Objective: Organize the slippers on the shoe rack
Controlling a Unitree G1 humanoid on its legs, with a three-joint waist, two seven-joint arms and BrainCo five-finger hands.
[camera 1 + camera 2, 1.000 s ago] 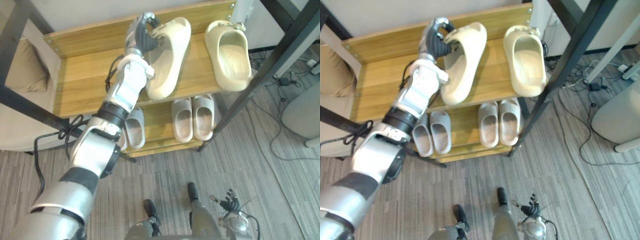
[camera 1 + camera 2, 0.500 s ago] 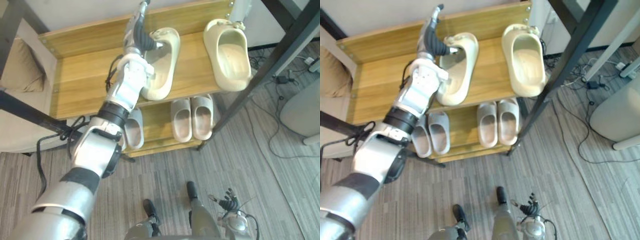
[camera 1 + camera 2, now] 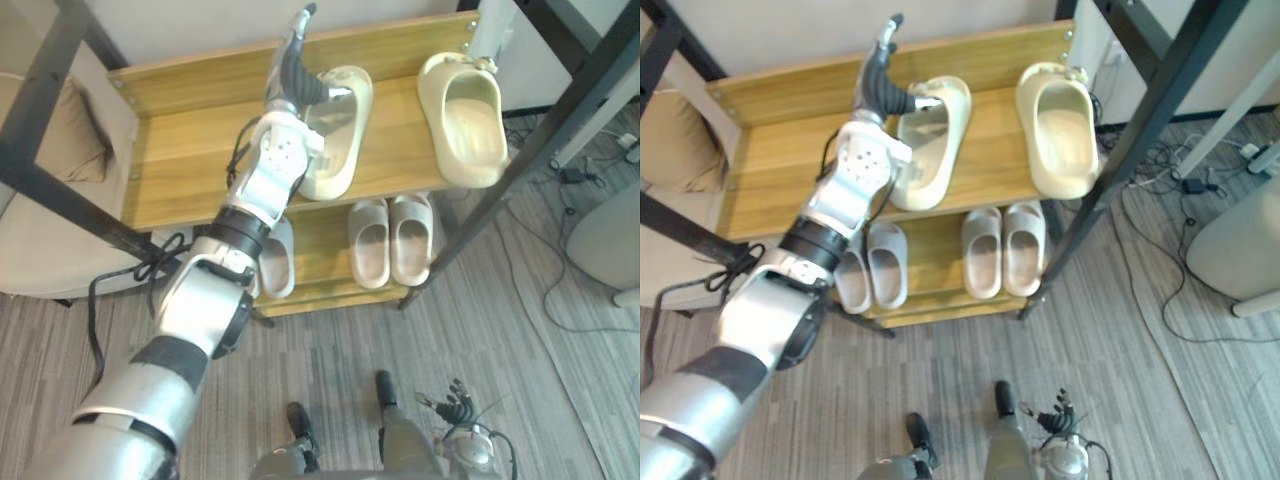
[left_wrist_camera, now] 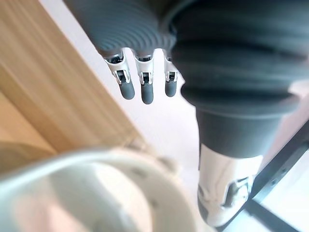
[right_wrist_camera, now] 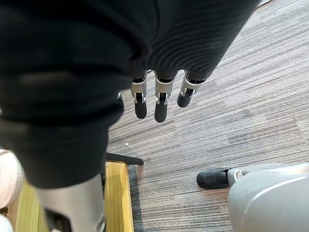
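— Where's your left hand (image 3: 297, 75) right now?

— Up at the top shelf of the shoe rack (image 3: 180, 160), by the back board. In my left wrist feed the fingers (image 4: 141, 89) are straight and spread apart, pointing up and away from the shelf, with nothing between them. The thumb (image 4: 226, 192) sticks out to the side over the far end of a cream slipper (image 3: 338, 140). I can't tell whether it touches the rim. So the hand is released, not gripping anything.

— And the slipper itself?

— It lies sole down on the top shelf, opening up, slightly slanted, running from near the back board to the front edge. My forearm crosses just beside it on its left.

— Its partner?

— The second cream slipper (image 3: 465, 115) is on the same shelf, well apart, toward the rack's right end, also opening up and reaching the front edge.

— Anything below?

— On the lower shelf, a pale pair (image 3: 368, 245) sits side by side, touching, under the gap between the two cream ones. Another pale pair (image 3: 887, 265) is further left, partly behind my arm.

— Right hand?

— My right hand (image 5: 161, 96) hangs low over the grey striped floor (image 5: 231, 96), fingers straight and relaxed, holding nothing.

— Surroundings?

— A tan cushion (image 3: 65, 150) sits left of the rack, and a black frame post (image 3: 540, 110) slants across the rack's right side.
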